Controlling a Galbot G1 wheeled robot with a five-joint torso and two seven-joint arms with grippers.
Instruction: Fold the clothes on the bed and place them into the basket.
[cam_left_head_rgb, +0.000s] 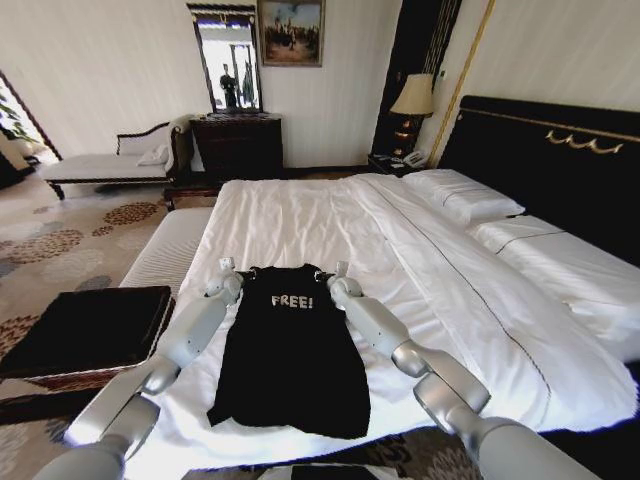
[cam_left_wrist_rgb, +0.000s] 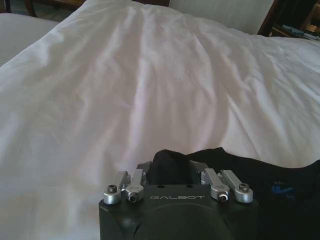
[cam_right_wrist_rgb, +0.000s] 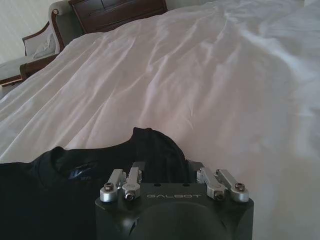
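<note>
Black cotton lay flat on the white duvet: one T-shirt (cam_left_head_rgb: 291, 350), narrowed with its sleeves turned in, "FREE!" facing up, near the foot edge of the bed (cam_left_head_rgb: 300, 215). We had both end effectors at its shoulder end. Our left end effector (cam_left_head_rgb: 226, 266) sat at the shirt's left shoulder; in the left wrist view a fold of black fabric bulged between its fingers (cam_left_wrist_rgb: 134, 177), but they were opening, not pinching the shirt (cam_left_wrist_rgb: 240, 170). Our right end effector (cam_left_head_rgb: 340, 270) sat at the other shoulder, and in the right wrist view dark cloth (cam_right_wrist_rgb: 150, 150) likewise ran between its fingers (cam_right_wrist_rgb: 131, 175), not pinched there.

We saw a few risks. If one pinch held only a thin edge of the soft cloth, that corner could slip out and the fold would go crooked. If a pinch caught the duvet too, the bedding would drag along with the shirt. Uneven travel of the two arms would skew the shirt towards one side.

The basket (cam_left_head_rgb: 85, 330) stood on the floor at our left, well apart from the shirt, beside the bed.

Counted: one shirt, one bed, one basket, two end effectors, two pillows (cam_left_head_rgb: 462, 195) by the headboard.
</note>
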